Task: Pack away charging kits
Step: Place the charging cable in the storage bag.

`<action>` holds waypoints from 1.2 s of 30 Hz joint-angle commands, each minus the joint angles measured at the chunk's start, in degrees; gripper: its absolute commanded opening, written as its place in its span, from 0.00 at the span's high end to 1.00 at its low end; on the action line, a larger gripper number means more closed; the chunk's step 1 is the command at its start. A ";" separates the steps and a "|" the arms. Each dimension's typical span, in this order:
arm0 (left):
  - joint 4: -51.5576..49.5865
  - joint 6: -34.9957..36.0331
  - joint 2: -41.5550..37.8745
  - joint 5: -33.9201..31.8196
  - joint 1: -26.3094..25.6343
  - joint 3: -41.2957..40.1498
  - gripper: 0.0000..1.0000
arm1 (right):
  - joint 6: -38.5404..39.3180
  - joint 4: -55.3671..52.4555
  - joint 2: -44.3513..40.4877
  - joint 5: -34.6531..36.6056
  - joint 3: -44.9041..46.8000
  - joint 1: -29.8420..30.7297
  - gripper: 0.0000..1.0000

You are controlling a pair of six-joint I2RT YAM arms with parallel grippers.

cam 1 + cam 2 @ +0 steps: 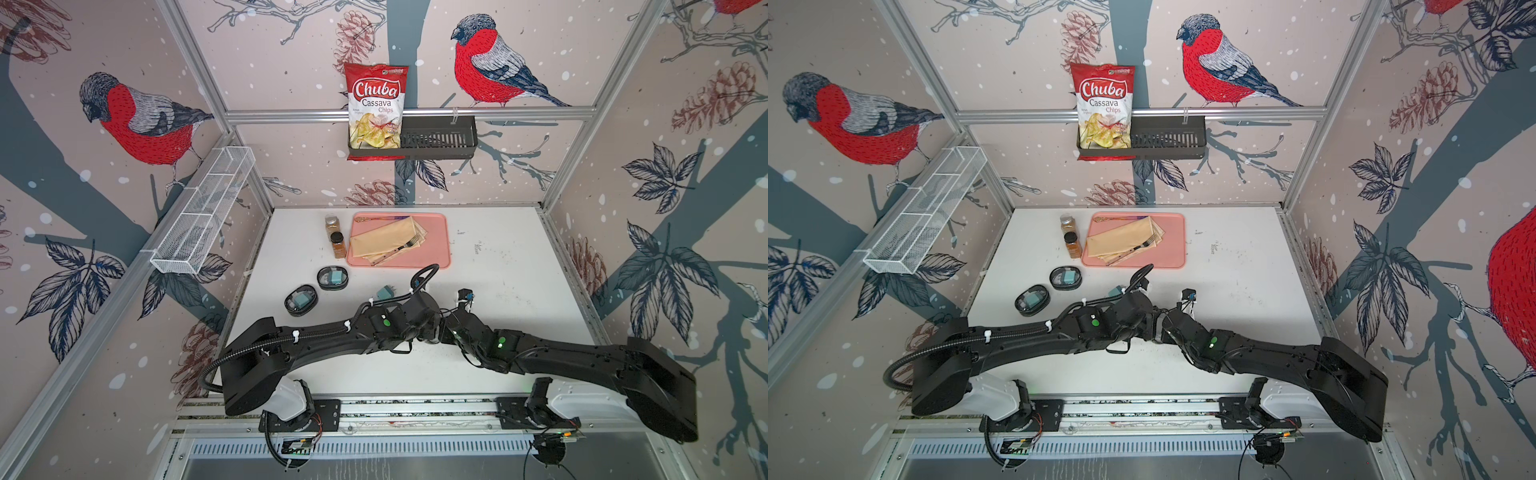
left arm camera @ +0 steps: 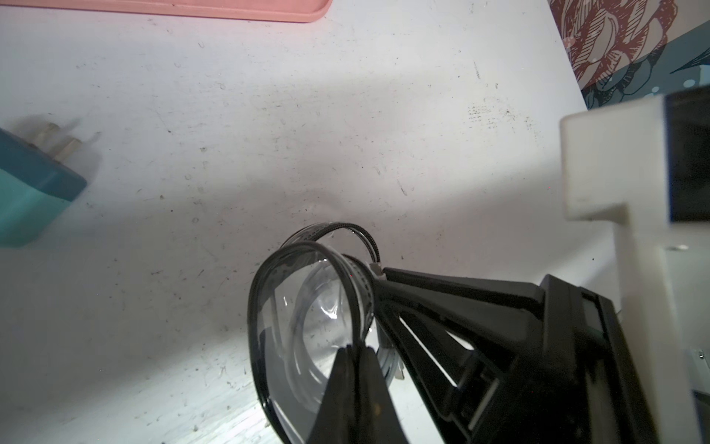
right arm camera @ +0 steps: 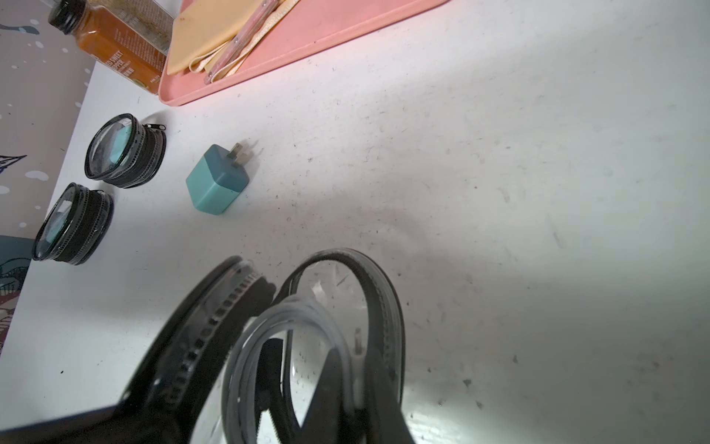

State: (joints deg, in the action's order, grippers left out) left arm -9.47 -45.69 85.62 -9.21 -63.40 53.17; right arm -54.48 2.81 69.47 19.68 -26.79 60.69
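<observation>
Top views show bird-papered walls [image 1: 145, 124] around a scuffed white table [image 1: 498, 257]. Off the tray's [image 1: 440, 232] near corner sit two shut cases [image 1: 332, 277] [image 1: 301, 300]. An adapter [image 3: 217, 180] lies before its near edge. Farther out, the left gripper [image 2: 355, 351] and right gripper [image 2: 384, 307] together pinch an open case [image 2: 307, 307] with a cable [image 3: 246, 346] coiled inside.

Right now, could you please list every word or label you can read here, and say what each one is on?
"Chuba Cassava Chips": chip bag.
"...D SWEET ...PPER", first letters cut off: brown spice jar.
The smaller print on both the bag and the jar is too small to read.
</observation>
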 commanded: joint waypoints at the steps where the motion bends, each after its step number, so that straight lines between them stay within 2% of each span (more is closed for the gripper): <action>1: 3.67 -0.39 0.29 0.95 -0.24 -0.09 1.00 | -2.00 2.13 0.24 -1.51 -0.73 0.02 0.98; 6: 3.94 -0.54 -0.39 0.97 -0.24 -0.49 1.00 | -3.86 -1.88 4.17 3.03 -3.00 -0.03 0.98; 15: 4.69 -1.45 -2.45 -0.07 -0.22 -2.28 1.00 | -4.74 0.26 5.90 2.96 -2.07 -0.50 0.96; 21: 0.43 -3.98 -2.57 -4.54 -0.24 -1.26 1.00 | -5.22 -1.20 6.08 4.09 -2.31 -0.37 0.91; 28: -5.88 -6.90 -1.19 -9.22 -0.23 0.96 1.00 | -5.26 -1.07 3.78 5.36 -2.07 0.87 0.65; 36: -11.15 -9.11 -1.12 -13.29 -0.24 2.03 1.00 | -3.32 -0.23 0.02 4.33 -2.44 1.43 0.54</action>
State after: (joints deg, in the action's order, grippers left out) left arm -16.82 -52.71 84.47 -18.48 -63.51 54.48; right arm -59.44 1.98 70.57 23.57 -28.88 62.02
